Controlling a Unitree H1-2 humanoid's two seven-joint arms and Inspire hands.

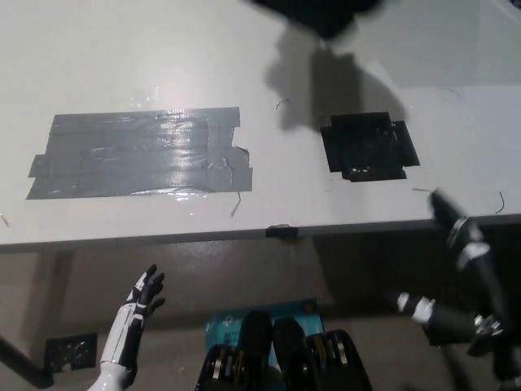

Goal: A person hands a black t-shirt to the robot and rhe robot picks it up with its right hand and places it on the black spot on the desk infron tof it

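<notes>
With the black t-shirt [321, 15] dangling at the far edge and the right hand [456, 269] spread empty, a mistimed reach could miss it, dropping it short of the black spot [368, 147].

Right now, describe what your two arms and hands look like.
The left hand is white with black segments on its fingers, on a slim white forearm with dark seams. The right hand is black, blurred in this view, with pale silvery bands on its fingers. More black parts with pale bands sit lower right, probably the arm; no cables can be made out.
</notes>
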